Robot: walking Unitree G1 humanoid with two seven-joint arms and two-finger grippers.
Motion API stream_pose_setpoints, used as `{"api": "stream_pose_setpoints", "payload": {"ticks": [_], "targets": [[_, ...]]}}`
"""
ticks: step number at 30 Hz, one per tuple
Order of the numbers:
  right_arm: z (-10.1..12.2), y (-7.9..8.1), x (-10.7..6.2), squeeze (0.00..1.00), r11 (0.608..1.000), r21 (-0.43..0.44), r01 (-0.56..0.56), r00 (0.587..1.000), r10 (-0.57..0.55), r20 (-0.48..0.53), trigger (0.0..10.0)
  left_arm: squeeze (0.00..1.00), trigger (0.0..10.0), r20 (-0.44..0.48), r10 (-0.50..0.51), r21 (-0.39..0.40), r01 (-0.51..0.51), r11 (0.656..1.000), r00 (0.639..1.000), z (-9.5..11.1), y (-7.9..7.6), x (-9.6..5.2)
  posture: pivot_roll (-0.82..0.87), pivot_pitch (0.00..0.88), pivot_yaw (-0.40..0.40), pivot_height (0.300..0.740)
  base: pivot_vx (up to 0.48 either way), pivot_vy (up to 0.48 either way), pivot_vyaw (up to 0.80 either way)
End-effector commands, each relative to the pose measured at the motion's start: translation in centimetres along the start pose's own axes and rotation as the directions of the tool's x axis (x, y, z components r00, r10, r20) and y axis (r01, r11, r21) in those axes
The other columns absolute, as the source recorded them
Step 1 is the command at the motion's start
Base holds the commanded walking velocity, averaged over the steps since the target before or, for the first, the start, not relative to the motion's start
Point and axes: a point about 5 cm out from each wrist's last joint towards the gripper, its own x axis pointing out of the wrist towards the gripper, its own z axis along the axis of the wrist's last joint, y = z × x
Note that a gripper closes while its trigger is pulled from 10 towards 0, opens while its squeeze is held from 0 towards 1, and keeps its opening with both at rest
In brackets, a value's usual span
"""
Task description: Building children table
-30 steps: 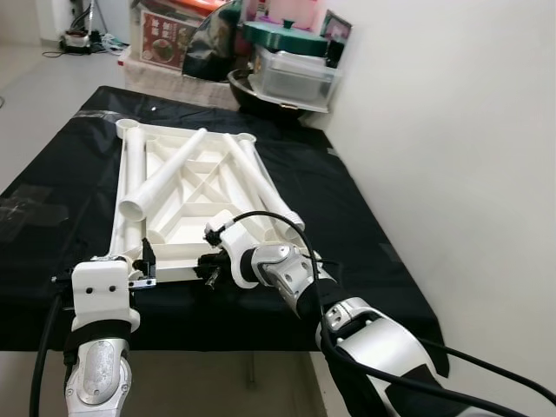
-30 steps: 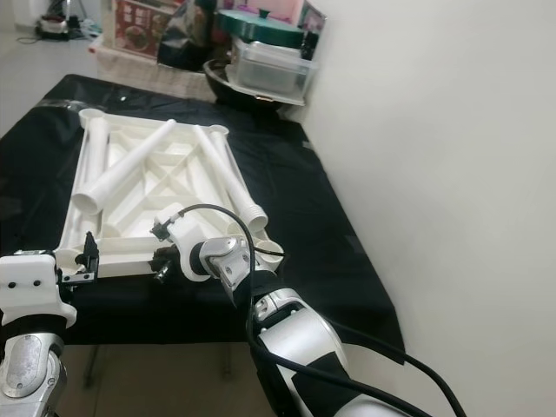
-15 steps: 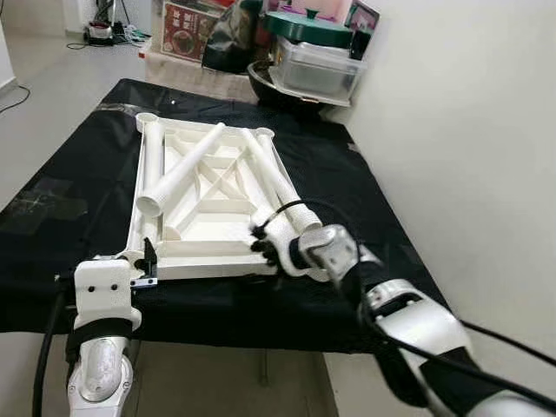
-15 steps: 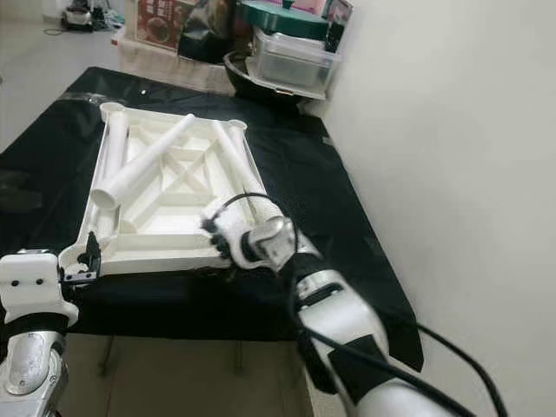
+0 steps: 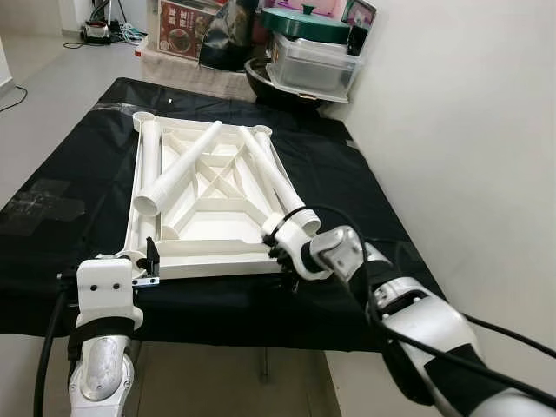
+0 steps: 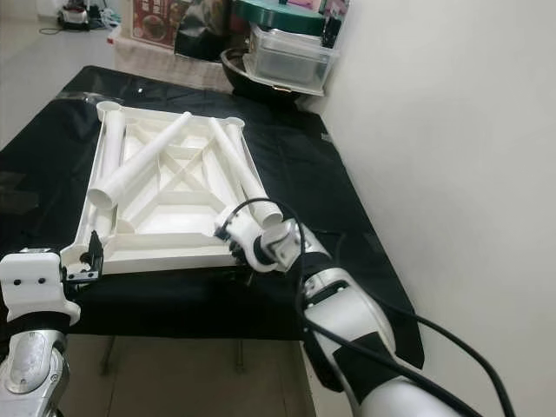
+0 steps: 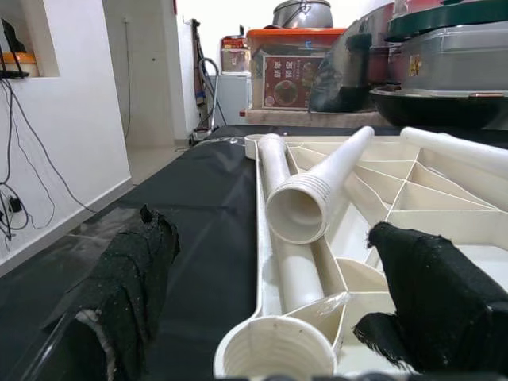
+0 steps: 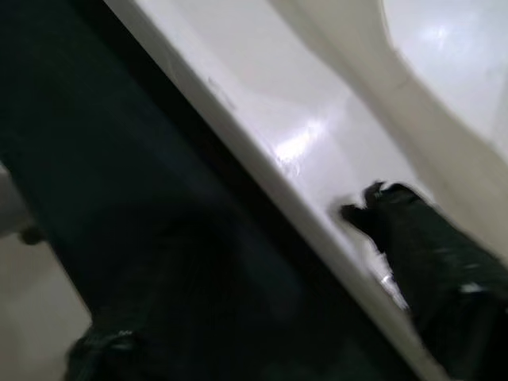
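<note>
Your white table panel (image 5: 208, 204) lies upside down, ribs up, on the black-covered tabletop (image 5: 61, 187), its long axis running away from you. Four loose legs (image 5: 178, 169) rest in it: one along the left rim, one on a diagonal, two down the right rim.

Your right hand (image 5: 280, 250) is at the near right corner, by the threaded end of a right-rim leg. The right wrist view shows one black finger over the panel's edge and the other below against the dark cloth, so the fingers are apart, straddling the rim.

Your left hand (image 7: 278, 317) sits spread wide at the near left corner socket (image 7: 274, 349), gripping nothing. The left wrist view shows the diagonal leg's hollow mouth.
</note>
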Motion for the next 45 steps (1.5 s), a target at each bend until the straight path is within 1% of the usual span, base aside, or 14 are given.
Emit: {"api": "stream_pose_setpoints", "payload": {"ticks": [1,10,13,22,23,25,26,31,32,33,34,43,44,45], "targets": [[-1.8,1.3,0.9,0.0,0.999,0.014,-0.047,0.996,0.048,-0.074,0.0,0.0,10.0,0.001,-0.023,-0.003,0.023,1.0,1.0,-0.1,-0.5,-0.1,0.28,0.0,-0.254,0.74,0.0,0.0,0.0],[-1.0,2.3,1.8,0.0,0.984,0.166,-0.062,0.997,0.068,-0.032,0.0,0.0,10.0,0.0,-0.007,-0.003,0.007,1.0,1.0,0.0,-0.3,-0.3,0.28,0.0,-0.264,0.74,0.0,0.0,0.0],[0.3,3.0,2.7,0.0,0.943,0.331,-0.043,0.998,0.024,0.059,0.0,0.0,10.0,-0.003,-0.004,-0.006,0.004,1.0,1.0,0.0,-0.3,-0.4,0.27,0.0,-0.256,0.74,0.0,0.0,0.0],[1.6,4.5,3.7,0.0,0.886,0.448,-0.117,0.988,0.058,0.142,0.0,0.0,10.0,-0.005,-0.017,-0.008,0.017,1.0,1.0,-0.1,-0.4,-0.3,0.26,0.0,-0.244,0.74,0.0,0.0,0.0],[1.9,4.9,3.9,0.0,0.869,0.476,-0.137,0.985,0.067,0.161,3.6,0.0,10.0,-0.005,-0.019,-0.007,0.019,1.0,1.0,-0.1,-0.4,-0.2,0.26,0.0,-0.242,0.74,0.0,0.0,0.0],[2.2,5.1,4.0,0.0,0.857,0.493,-0.15,0.982,0.073,0.173,3.6,0.0,10.0,-0.005,-0.02,-0.006,0.02,1.0,1.0,-0.1,-0.4,-0.2,0.26,0.0,-0.242,0.74,0.0,0.0,0.0],[2.2,5.4,4.2,0.0,0.876,0.455,-0.158,0.982,0.089,0.17,10.0,0.0,10.0,-0.004,-0.02,-0.005,0.02,1.0,1.0,-0.1,-0.5,-0.2,0.26,0.0,-0.241,0.74,0.0,0.0,0.0],[1.4,5.2,4.2,0.0,0.944,0.313,-0.105,0.99,0.07,0.122,10.0,0.0,10.0,-0.003,-0.021,-0.002,0.021,1.0,1.0,-0.1,-0.4,-0.2,0.26,0.0,-0.24,0.74,0.0,0.0,0.0],[0.8,4.5,3.9,0.33,0.969,0.243,-0.036,0.995,0.012,0.098,10.0,0.0,10.0,-0.004,-0.022,-0.002,0.022,1.0,1.0,-0.1,-0.4,-0.2,0.26,0.0,-0.24,0.74,0.0,0.0,0.0],[0.4,4.0,3.7,0.33,0.981,0.194,0.01,0.996,-0.027,0.086,10.0,0.0,10.0,-0.004,-0.022,-0.001,0.022,1.0,1.0,-0.1,-0.4,-0.2,0.26,0.0,-0.24,0.74,0.0,0.0,0.0],[0.2,3.5,3.3,1.0,0.982,0.183,0.042,0.994,-0.06,0.094,10.0,0.0,10.0,-0.005,-0.022,-0.001,0.022,1.0,1.0,-0.1,-0.4,-0.2,0.26,0.0,-0.238,0.74,0.0,0.0,0.0],[3.4,0.9,0.9,1.0,0.957,0.292,-0.005,0.934,-0.099,0.343,10.0,0.0,10.0,-0.009,-0.024,-0.002,0.024,1.0,1.0,0.0,-0.1,-0.4,0.25,0.0,-0.226,0.74,0.0,0.0,0.0],[4.0,0.7,0.5,1.0,0.952,0.305,-0.028,0.919,-0.095,0.384,10.0,0.0,10.0,-0.01,-0.025,-0.002,0.025,1.0,1.0,-0.1,-0.1,-0.5,0.25,0.0,-0.226,0.74,0.0,0.0,0.0],[5.8,0.4,-0.6,1.0,0.936,0.331,-0.119,0.861,-0.069,0.503,10.0,0.0,10.0,-0.012,-0.028,-0.002,0.028,1.0,1.0,-0.1,0.0,-0.5,0.24,0.0,-0.213,0.74,0.0,0.0,0.0]]}}
